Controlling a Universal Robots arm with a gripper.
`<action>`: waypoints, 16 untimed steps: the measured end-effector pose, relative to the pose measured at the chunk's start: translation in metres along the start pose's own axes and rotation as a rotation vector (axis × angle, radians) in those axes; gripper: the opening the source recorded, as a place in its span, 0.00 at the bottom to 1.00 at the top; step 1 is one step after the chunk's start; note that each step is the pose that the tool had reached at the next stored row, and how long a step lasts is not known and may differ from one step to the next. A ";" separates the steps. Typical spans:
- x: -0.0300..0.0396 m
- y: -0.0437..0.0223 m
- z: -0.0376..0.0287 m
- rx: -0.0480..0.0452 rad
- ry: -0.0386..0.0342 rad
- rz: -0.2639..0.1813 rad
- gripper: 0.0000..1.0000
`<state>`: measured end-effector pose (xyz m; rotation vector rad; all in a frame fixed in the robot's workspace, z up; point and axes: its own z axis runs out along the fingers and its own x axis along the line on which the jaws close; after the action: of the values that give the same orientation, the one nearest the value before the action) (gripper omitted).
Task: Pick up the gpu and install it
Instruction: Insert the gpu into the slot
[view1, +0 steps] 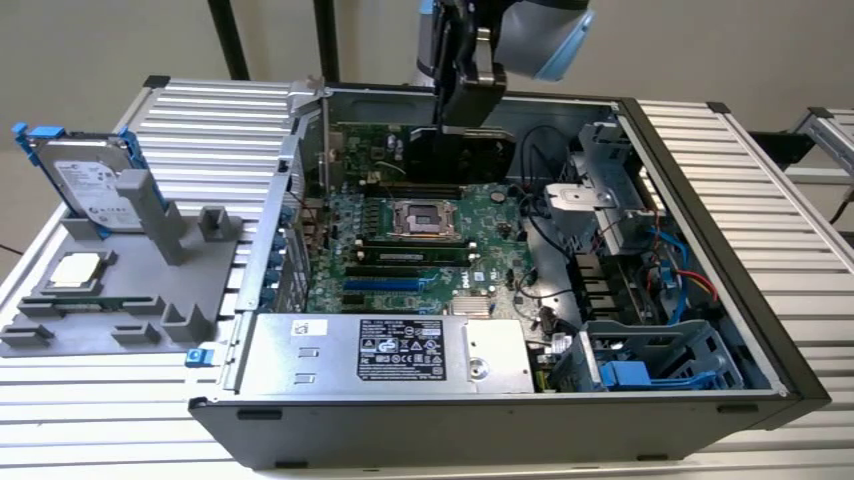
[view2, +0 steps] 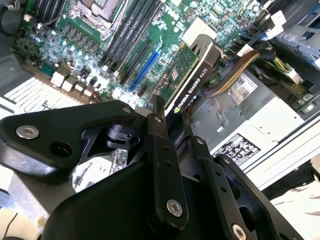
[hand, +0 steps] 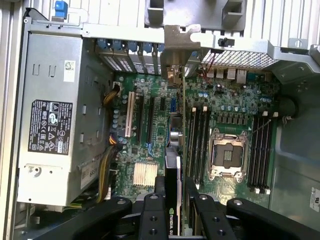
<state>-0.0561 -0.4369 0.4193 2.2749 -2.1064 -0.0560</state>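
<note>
gpu (view2: 192, 70) above motherboard (view1: 400, 245) inside case (view1: 747, 340), between jaws

Gpu (view2: 192, 75): glossy black plastic shroud, green board. Case (view1: 747, 300): matt grey metal. Gripper (hand: 172, 200): matt black.

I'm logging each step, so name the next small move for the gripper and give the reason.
Probably lower the gpu straight toward the motherboard, keeping it edge-down. The gripper holds the card above the expansion slots, its metal bracket near the case's rear slot openings, and the card does not look seated yet.

Bright, even light; soft shadows, mild blur.
</note>
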 end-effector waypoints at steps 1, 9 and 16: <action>0.0000 -0.0002 0.0000 0.0000 0.0002 -0.003 0.00; 0.0001 -0.0009 0.0000 0.0001 0.0022 -0.040 0.00; 0.0001 -0.0014 -0.0001 0.0001 0.0040 -0.074 0.00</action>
<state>-0.0548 -0.4369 0.4193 2.3501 -2.0203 -0.0535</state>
